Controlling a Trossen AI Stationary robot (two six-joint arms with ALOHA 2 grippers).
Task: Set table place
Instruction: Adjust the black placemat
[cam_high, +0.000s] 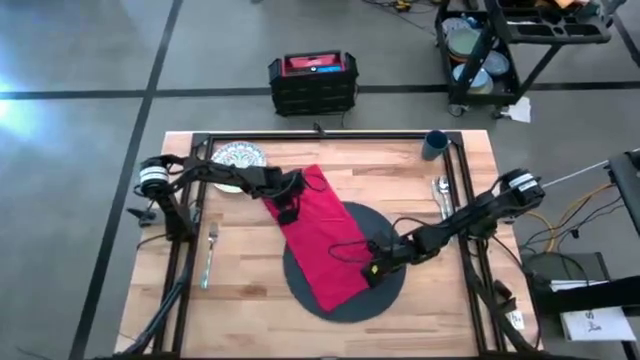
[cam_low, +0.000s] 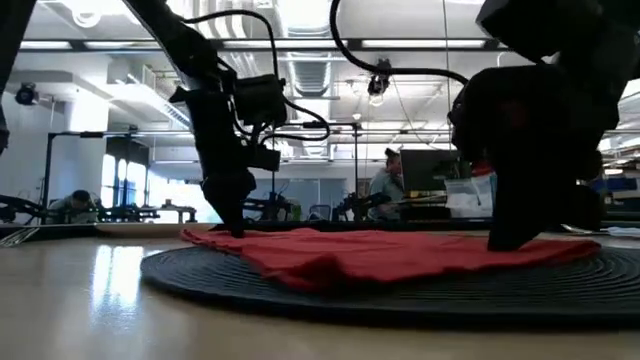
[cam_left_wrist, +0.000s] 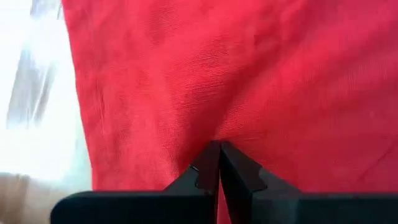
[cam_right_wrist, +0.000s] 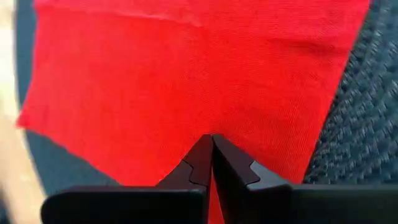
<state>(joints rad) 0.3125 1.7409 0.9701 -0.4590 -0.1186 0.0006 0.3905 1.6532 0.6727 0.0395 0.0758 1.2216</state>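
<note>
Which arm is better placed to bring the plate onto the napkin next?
Probably the left. The plate lies at the table's far left corner, right beside the left arm, whose gripper pinches the napkin nearby. The right gripper pinches the napkin's opposite end over the mat, farther away.

You see a matt red woven cloth napkin (cam_right_wrist: 205, 81) on a ribbed dark mat (cam_right_wrist: 367, 143); the bench (cam_high: 250, 300) shows light wooden planks.

Overhead looking down at a slant, low at table height, both wrist views close on red napkin (cam_high: 315, 240)
</note>
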